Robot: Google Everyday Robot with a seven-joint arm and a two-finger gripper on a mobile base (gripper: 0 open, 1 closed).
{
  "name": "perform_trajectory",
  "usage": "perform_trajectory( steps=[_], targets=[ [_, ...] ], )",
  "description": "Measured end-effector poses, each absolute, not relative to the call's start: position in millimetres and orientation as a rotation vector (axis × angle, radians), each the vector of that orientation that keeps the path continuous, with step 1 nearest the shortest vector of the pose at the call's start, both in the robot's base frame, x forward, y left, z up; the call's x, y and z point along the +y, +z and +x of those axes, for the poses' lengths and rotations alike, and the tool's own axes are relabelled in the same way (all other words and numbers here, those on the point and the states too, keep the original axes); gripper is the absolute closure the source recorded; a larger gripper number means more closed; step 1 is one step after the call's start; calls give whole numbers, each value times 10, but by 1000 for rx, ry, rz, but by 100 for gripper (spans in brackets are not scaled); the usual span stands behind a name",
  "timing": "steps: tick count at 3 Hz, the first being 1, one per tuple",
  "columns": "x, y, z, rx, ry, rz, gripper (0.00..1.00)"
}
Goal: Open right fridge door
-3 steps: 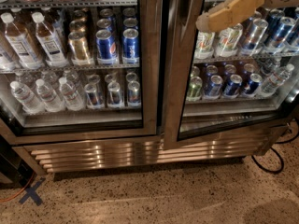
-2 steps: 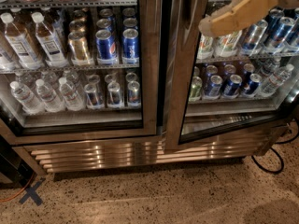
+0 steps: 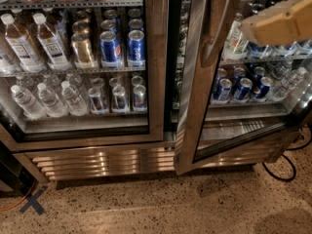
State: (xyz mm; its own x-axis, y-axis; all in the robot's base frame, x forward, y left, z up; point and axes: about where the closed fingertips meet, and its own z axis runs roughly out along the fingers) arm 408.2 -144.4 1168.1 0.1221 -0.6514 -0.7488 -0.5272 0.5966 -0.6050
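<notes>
With the tall steel-framed glass right fridge door [image 3: 191, 106] standing partly ajar from the big stainless two-door fridge [image 3: 97, 162], I aim to draw the tan gripper [image 3: 249, 27] outward along the door's hinge arc, not straight back. The gripper sits just right of the door's upper free edge, and I cannot tell whether it grips anything.

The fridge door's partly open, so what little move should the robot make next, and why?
Probably swing the right fridge door wider. It stands only ajar, its free edge just swung out from the fridge, and the gripper is at upper right, near the door's handle.
</notes>
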Motion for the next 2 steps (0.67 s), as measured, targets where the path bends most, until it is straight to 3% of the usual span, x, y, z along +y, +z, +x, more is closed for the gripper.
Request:
perform_trajectory(
  steps=[2],
  targets=[
    [-1444,11681,4082,1530,-120,-1033,0]
  ],
)
